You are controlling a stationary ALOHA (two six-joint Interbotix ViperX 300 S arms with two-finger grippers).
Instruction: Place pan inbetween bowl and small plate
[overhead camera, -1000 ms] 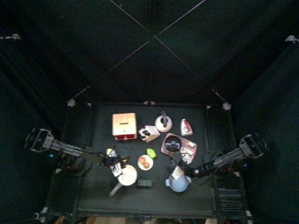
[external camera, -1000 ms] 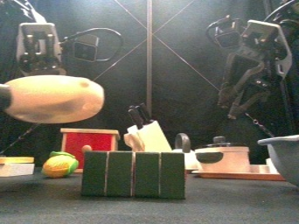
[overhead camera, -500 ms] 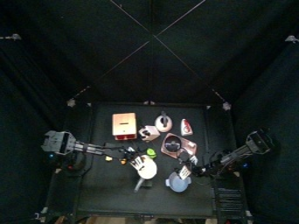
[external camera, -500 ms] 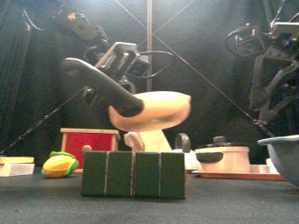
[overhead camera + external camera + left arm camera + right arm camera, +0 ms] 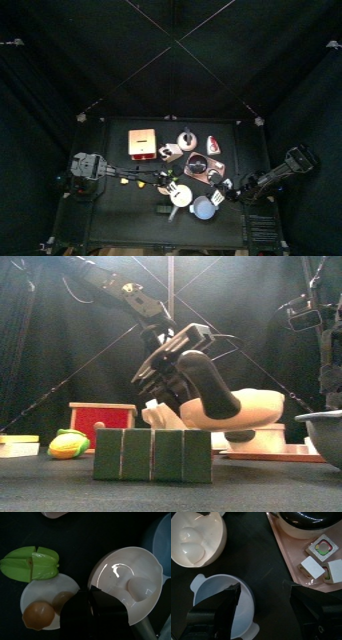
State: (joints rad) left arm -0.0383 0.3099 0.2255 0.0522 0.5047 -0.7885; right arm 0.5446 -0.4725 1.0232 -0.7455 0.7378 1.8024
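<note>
Pan [image 5: 230, 411] in left hand [image 5: 181, 371] now sits lower, nearer bowl [image 5: 205, 208].

Top view dim, black curtains swallow light. Front view backlit from above, haze behind. Glare streak on pan [image 5: 130, 577]; near jaws blurred.

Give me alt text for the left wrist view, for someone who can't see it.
The left gripper holds the whitish pan by its rim, above a black table. The small plate with two brown eggshells lies beside the pan, next to a green item, with the blue-grey bowl at the edge.
</note>
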